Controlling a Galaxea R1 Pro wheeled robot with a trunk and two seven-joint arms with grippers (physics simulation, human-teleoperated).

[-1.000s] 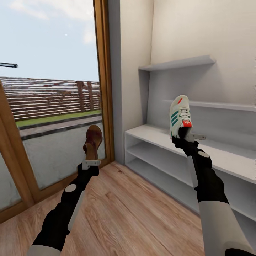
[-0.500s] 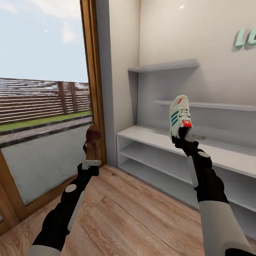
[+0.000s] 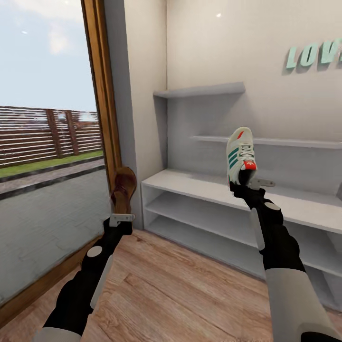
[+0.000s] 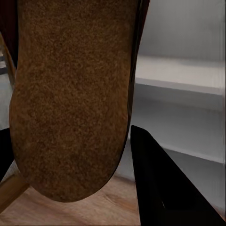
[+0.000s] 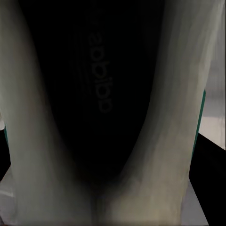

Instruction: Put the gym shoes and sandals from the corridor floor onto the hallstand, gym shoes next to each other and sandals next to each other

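My left gripper (image 3: 121, 216) is shut on a dark brown sandal (image 3: 124, 190), held upright with its toe up; its tan sole (image 4: 70, 94) sits close before the left wrist camera, one dark finger (image 4: 165, 188) beside it. My right gripper (image 3: 244, 183) is shut on a white gym shoe (image 3: 240, 154) with green stripes and a red tongue patch, held toe-up in front of the hallstand. The shoe's dark inside (image 5: 103, 94) and white walls show in the right wrist view. The white hallstand (image 3: 190, 183) with flat top and two open tiers stands ahead against the wall. The other shoe and sandal are out of view.
A tall glass door with a wooden frame (image 3: 102, 118) is at the left, beside a wall corner (image 3: 137, 95). Thin white wall shelves (image 3: 204, 90) hang above the rack. Teal letters (image 3: 313, 54) are on the wall. Wood-plank floor (image 3: 180, 294) lies between me and the rack.
The whole view has swung to the right: the door and rack slid left in the picture and wall letters came into sight. Both arms kept their pose, each holding its footwear.
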